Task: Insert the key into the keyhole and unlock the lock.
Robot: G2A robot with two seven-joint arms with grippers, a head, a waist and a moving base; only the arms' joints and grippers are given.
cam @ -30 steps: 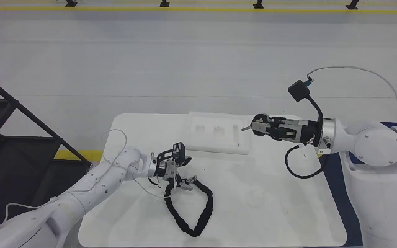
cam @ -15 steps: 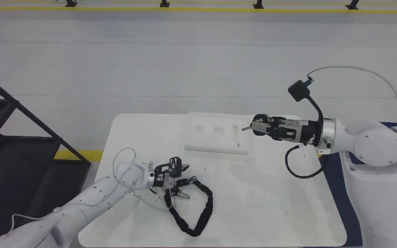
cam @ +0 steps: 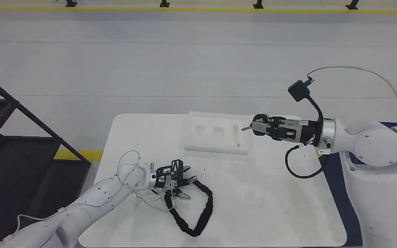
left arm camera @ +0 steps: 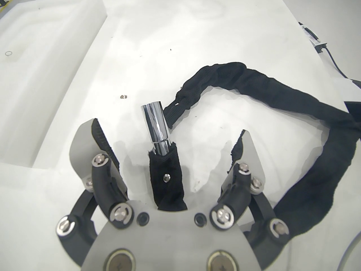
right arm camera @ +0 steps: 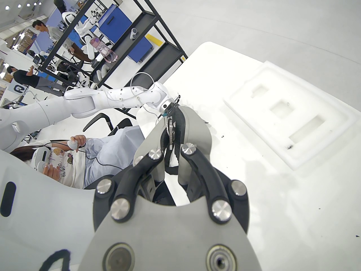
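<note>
The white table (cam: 279, 204) carries a white foam tray (cam: 214, 139) with three rectangular pockets at its far middle part. The lock (left arm camera: 268, 85) lies on the table's left part, nearer to the robot than the tray. It is a chain lock: a long chain inside a black woven fabric sleeve, which is wrinkled and thick, and it lies bent in an open loop on the table. At one end is a short shiny chrome cylinder (left arm camera: 156, 126), which comes out of a black fabric collar with one small rivet. The other end of the sleeve lies just beside this cylinder.

The left tool (left arm camera: 168, 128) is low over the table with its fingers spread wide apart. The cylinder end of the lock is between them, and neither finger touches it.

The right tool (cam: 250, 128) is raised over the right edge of the foam tray, well apart from the lock. Its fingers are pressed together on the key (cam: 244, 129), a small thin metal piece which sticks out beyond the fingertips and points toward the left.
</note>
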